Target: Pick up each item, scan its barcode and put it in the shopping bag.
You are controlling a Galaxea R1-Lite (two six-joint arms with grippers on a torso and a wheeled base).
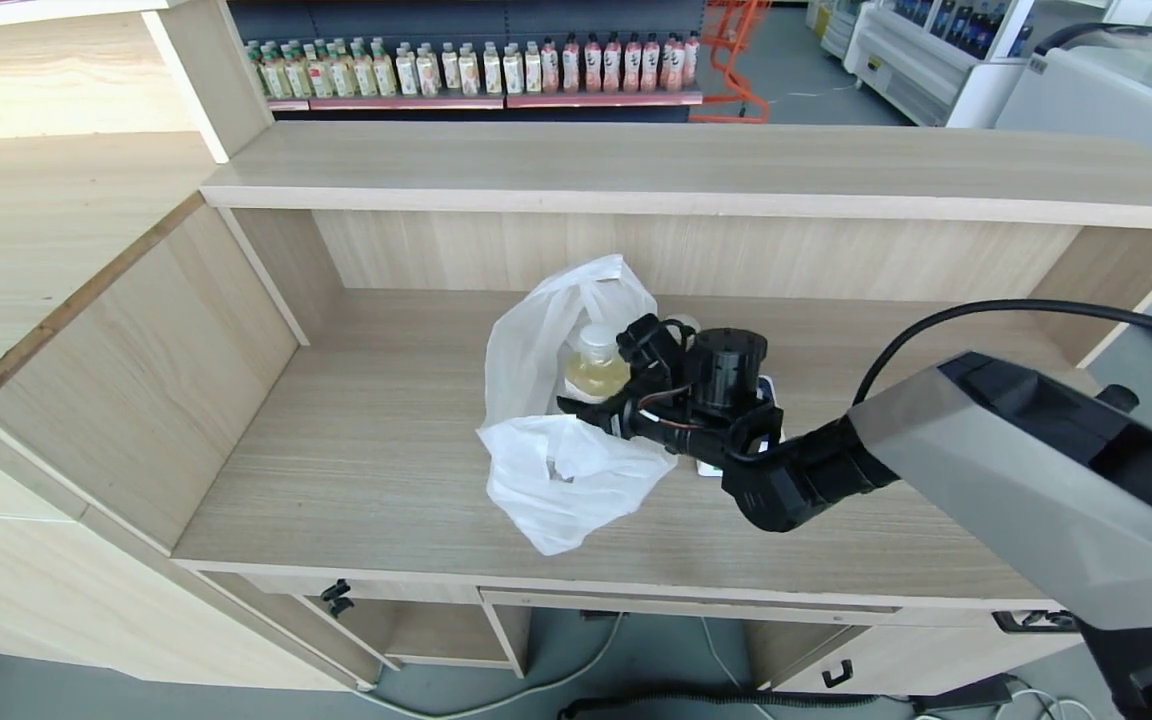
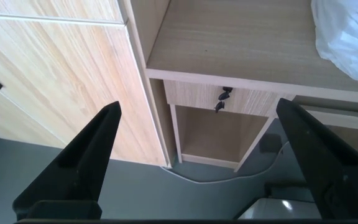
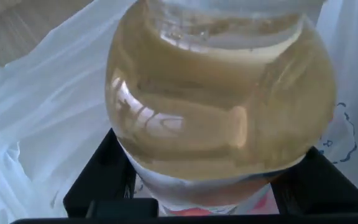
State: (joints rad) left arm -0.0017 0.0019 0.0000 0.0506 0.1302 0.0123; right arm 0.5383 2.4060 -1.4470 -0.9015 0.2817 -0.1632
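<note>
While the left jaws are spread open, a bottle (image 1: 596,370) is being released by the right jaws at the mouth of the shopping bag (image 1: 551,475).

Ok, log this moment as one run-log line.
right gripper: releasing bottle | bottle: at mouth of shopping bag | shopping bag: on counter | left gripper: open, low by counter front
</note>
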